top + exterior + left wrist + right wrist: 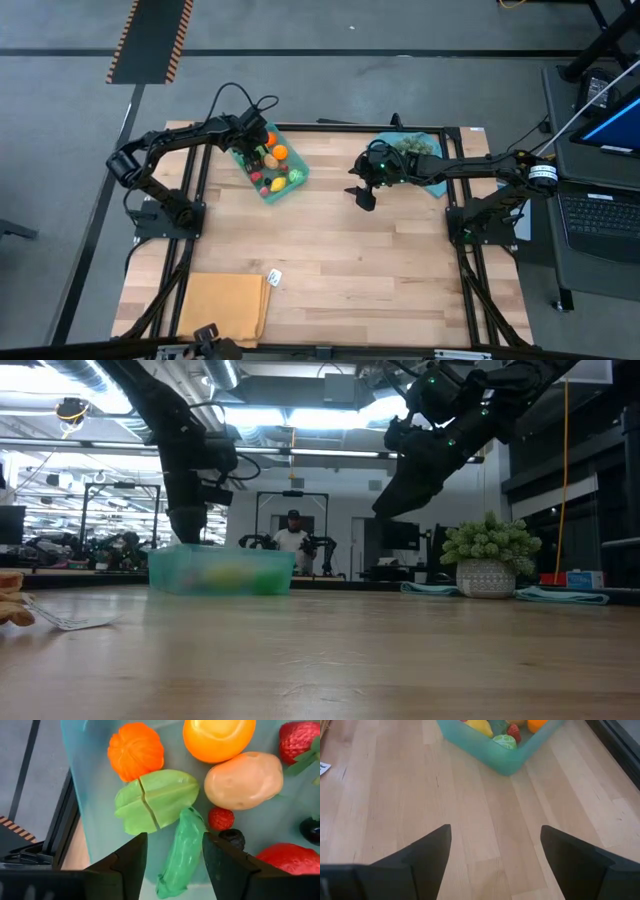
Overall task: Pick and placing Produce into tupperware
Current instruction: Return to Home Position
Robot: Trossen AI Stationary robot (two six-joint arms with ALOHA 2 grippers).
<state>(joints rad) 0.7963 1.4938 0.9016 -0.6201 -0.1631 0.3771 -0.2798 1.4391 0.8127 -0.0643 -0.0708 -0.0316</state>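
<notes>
No readable text in my views.
The small white card [274, 277] on the table [380, 260] and the laptop screen [612, 128] are too small to make out.

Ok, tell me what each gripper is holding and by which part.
Nothing is held. The left gripper hangs over the tupperware, jaws open, the pea pod lying loose in it; the right gripper, jaws open, is empty above the table.

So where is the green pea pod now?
In the left wrist view the pea pod lies inside the teal tray, on the left of the table, beside the split green fruit and a small red berry, below the open left gripper.
</notes>
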